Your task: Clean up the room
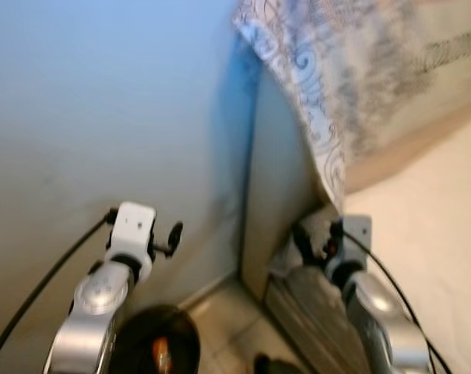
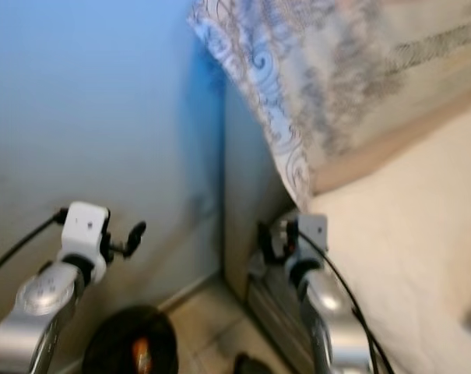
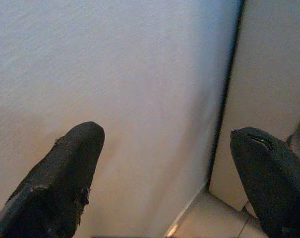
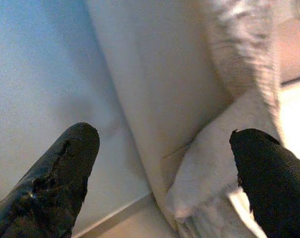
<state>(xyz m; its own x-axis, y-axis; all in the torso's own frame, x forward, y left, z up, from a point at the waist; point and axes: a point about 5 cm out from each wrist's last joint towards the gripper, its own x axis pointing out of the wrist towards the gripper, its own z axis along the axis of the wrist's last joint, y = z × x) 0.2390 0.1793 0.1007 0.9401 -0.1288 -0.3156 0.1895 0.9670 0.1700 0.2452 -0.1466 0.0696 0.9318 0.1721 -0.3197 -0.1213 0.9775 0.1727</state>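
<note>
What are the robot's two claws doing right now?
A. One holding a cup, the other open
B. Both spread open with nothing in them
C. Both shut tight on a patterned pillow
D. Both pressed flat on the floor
B: in the wrist views the fingers of the left gripper and the right gripper stand wide apart with nothing between them, facing the wall beside the bed.
</note>
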